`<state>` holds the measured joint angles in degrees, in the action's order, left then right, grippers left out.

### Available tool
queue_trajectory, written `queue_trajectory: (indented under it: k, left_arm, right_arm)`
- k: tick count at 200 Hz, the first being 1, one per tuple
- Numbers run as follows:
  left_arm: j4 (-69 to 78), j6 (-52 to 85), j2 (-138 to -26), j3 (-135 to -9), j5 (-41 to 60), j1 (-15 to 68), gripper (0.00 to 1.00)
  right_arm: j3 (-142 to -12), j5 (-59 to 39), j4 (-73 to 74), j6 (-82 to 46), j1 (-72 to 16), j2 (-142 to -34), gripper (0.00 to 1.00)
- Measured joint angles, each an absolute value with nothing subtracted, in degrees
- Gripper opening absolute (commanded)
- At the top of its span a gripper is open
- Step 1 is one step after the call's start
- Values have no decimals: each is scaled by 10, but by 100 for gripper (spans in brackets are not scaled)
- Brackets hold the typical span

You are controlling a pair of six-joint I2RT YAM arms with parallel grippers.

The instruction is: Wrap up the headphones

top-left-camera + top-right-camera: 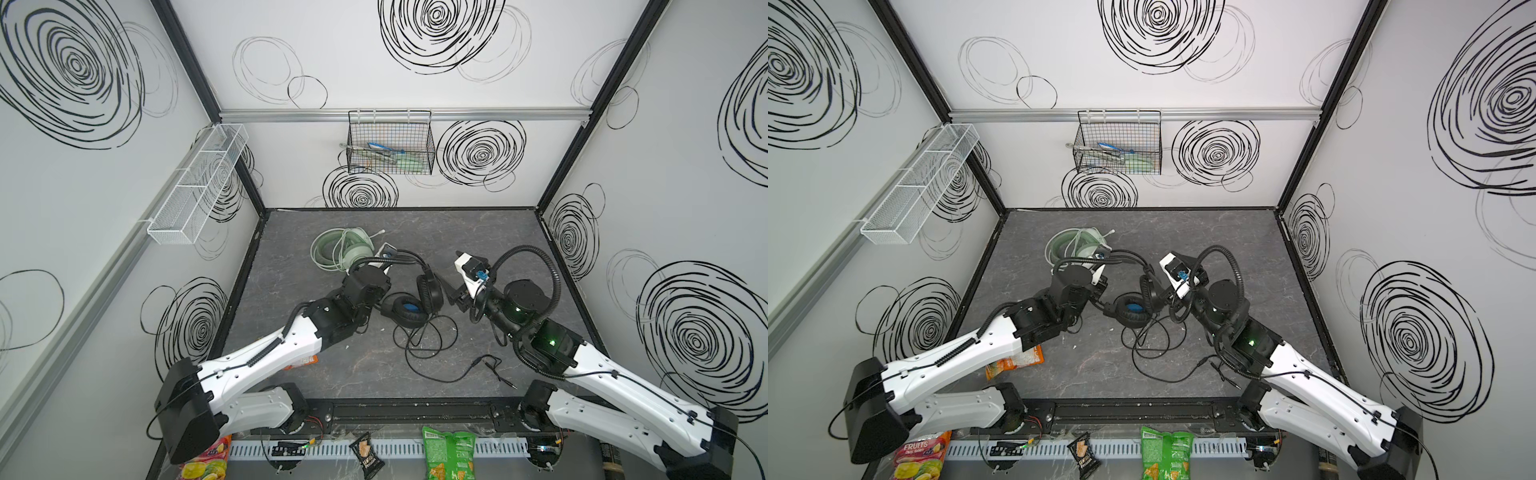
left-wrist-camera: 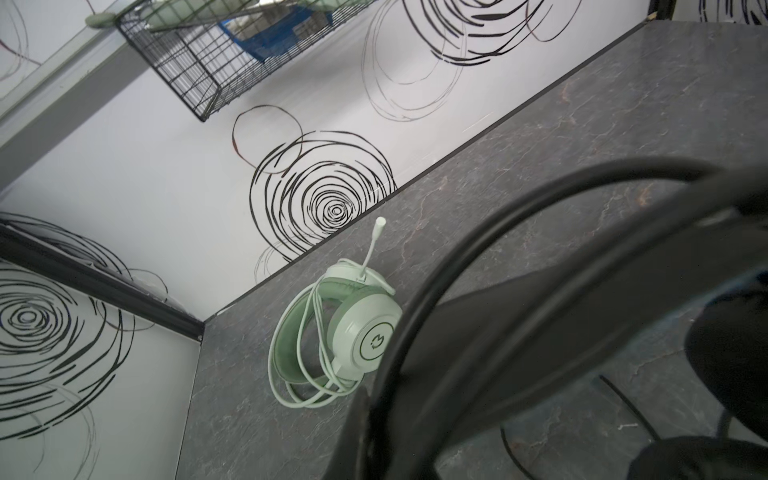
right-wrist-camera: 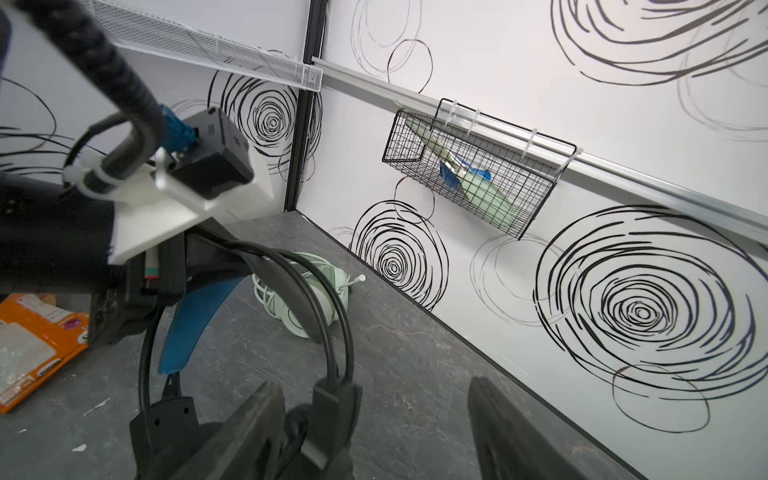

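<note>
Closest in: right gripper (image 3: 374,386), jaws wide apart, empty, beside the black headset (image 1: 429,286) on the table (image 1: 478,232). Left gripper (image 3: 178,266) clamped on its headband (image 3: 195,320). Mint-green headset (image 1: 338,249) behind, cable coiled. Could snag the loose black cable (image 1: 476,365), dragging the headset free.

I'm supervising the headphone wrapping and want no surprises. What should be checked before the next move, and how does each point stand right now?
1. Grip: the left gripper is shut on the headband of the black headset: ok.
2. Free hand: the right gripper has its jaws wide apart and holds nothing: ok.
3. Is the black cable wound up? Not ok, it lies in loose loops on the table.
4. Is that cable free of the ear cups and arms? Cannot tell.
5. Is the mint-green headset wrapped? Ok, its cable is coiled round it.
</note>
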<state>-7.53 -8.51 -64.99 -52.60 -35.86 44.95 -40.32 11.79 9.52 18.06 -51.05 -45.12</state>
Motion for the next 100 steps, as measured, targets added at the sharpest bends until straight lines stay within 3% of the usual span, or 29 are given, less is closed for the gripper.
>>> queue_trajectory:
  k: [54,100]
  left_arm:
    - [-170,-23,-568,-611,-272,331,0]
    - [-215,17,-551,-672,-214,298,0]
  right_arm:
    - [-317,41,107,120,-510,-395,82]
    - [-237,-75,211,76,-510,-402,83]
